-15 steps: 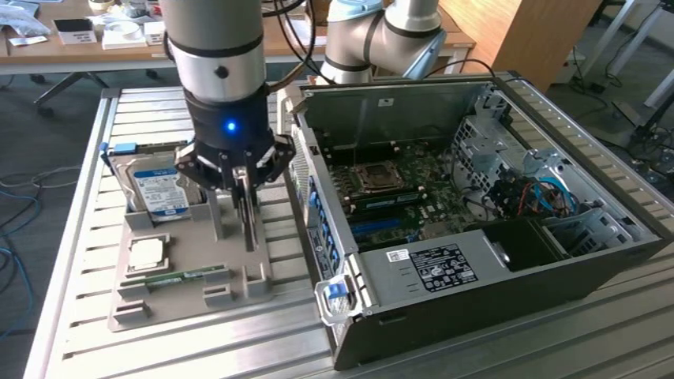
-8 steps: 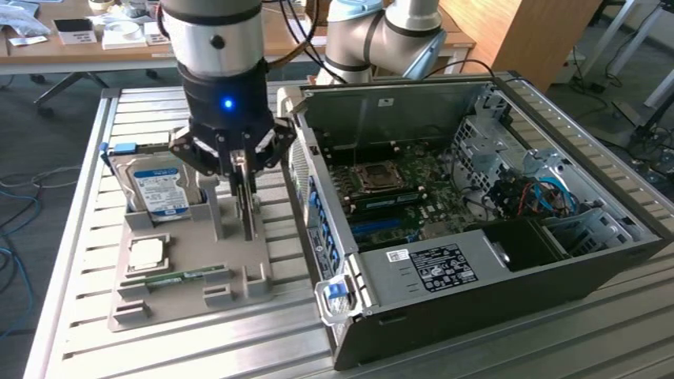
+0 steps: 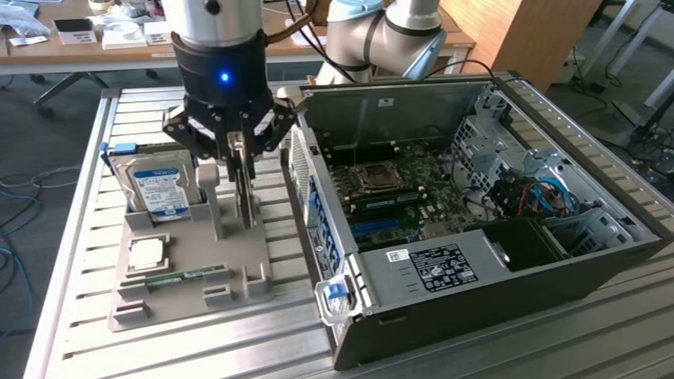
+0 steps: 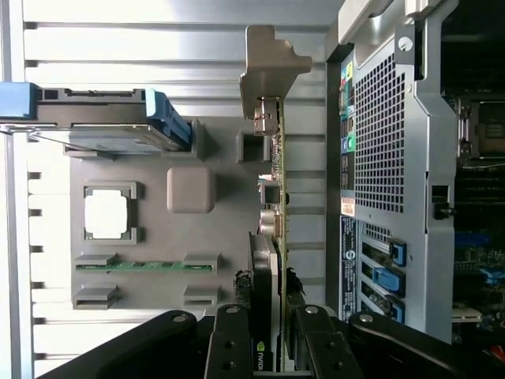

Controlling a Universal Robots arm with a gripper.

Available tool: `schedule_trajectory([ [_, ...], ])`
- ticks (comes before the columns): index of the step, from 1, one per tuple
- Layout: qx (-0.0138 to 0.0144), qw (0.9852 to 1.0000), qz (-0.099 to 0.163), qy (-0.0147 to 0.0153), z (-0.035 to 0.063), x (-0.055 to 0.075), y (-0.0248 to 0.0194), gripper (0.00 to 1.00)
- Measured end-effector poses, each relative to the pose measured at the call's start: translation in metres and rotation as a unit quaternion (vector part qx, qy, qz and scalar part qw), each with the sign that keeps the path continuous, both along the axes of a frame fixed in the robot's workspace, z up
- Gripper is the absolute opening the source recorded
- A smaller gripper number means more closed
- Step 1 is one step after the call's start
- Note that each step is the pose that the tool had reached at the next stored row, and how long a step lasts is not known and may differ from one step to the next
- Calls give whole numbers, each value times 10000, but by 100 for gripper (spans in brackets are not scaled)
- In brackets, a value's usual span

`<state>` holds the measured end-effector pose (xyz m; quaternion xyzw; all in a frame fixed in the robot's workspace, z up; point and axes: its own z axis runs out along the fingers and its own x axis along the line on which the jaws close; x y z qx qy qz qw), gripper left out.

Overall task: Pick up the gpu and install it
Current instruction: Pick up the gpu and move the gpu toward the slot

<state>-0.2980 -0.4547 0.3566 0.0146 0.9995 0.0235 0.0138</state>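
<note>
1. I am watching the claw (image 3: pixel 243 162) clenching the gpu (image 4: pixel 268 268), one finger on each face.
2. The gpu is standing on edge over the grey holder (image 3: pixel 189 304), along the holder's side nearest the computer case (image 3: pixel 589 245).
3. It is possibly resting in the holder's slot; I am struggling to tell.

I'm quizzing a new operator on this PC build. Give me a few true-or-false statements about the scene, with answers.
1. The gripper has its fingers against both faces of the gpu. True.
2. The gpu is seated on the motherboard. False: it stands on edge at the gray holder, outside the computer case.
3. The computer case is open, with the motherboard exposed. True.
4. The hard drive lies inside the case. False: it stands in the gray holder.
</note>
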Motion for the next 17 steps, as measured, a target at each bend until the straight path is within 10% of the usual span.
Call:
schedule_trajectory([
  [17, 1, 10000, 0, 0, 299, 0, 0, 27],
])
